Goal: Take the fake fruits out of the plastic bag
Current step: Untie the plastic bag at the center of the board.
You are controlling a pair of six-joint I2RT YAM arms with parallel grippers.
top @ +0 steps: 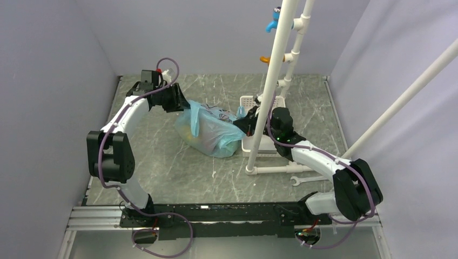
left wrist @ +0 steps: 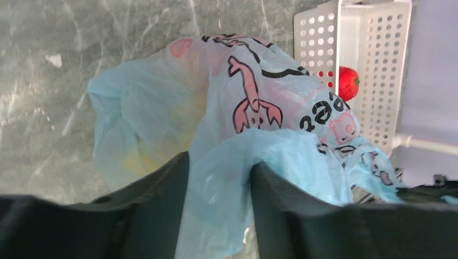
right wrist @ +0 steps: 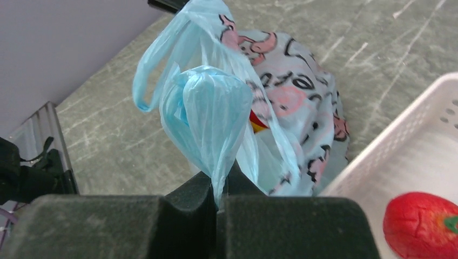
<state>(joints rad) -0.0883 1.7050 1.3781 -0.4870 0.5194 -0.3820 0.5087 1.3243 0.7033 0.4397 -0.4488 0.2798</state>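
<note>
The light-blue plastic bag point(top: 208, 132) with pink and black prints lies in the middle of the table, bulging. Fake fruits show faintly through it: a yellow shape point(left wrist: 135, 156) and a red and yellow bit point(right wrist: 258, 121). My right gripper point(right wrist: 219, 181) is shut on a twisted handle of the bag point(right wrist: 208, 108) and holds it up at the bag's right side point(top: 243, 123). At the bag's far left, my left gripper point(left wrist: 219, 167) has its jaws apart, with a loose fold of the bag point(left wrist: 227, 140) lying between them. One red fake fruit point(right wrist: 421, 224) lies in the white basket point(left wrist: 389, 65).
The white slotted basket point(top: 247, 101) stands just right of the bag. A white pipe frame point(top: 270, 91) rises in front of it, its foot bar on the table. A wrench point(top: 302, 179) lies near the right arm. Grey walls close in on the table.
</note>
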